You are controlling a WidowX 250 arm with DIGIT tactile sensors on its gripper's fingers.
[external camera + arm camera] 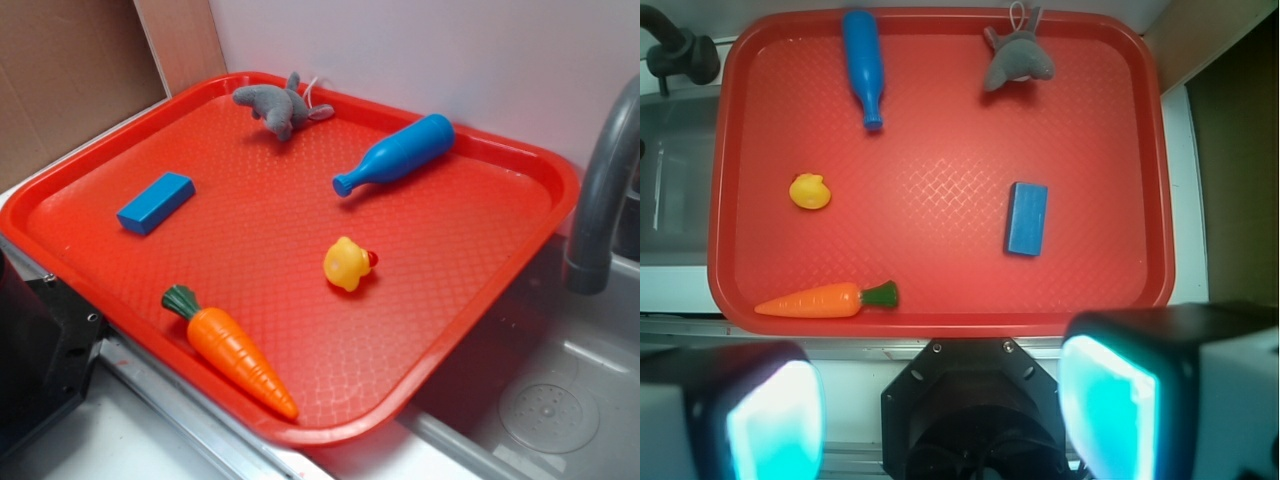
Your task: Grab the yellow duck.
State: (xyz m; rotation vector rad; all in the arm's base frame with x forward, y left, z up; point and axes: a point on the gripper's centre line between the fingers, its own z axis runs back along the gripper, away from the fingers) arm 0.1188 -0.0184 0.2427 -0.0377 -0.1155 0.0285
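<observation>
The yellow duck (348, 264) is a small glossy toy with a red beak, lying on the red tray (90, 170), right of its middle. In the wrist view the duck (810, 191) lies at the tray's left side, above the carrot. My gripper (940, 420) is high above the robot's base, outside the tray's near rim (940, 323). Its two cyan-padded fingers (1105, 410) stand wide apart with nothing between them. The gripper is far from the duck and does not show in the exterior view.
On the tray lie an orange carrot (235, 350) with a green top, a blue block (156, 202), a blue bottle (396, 154) and a grey plush toy (280, 106). A grey tap (605, 190) and a sink (545, 400) are beside the tray. The black robot base (40, 350) is at the tray's other side.
</observation>
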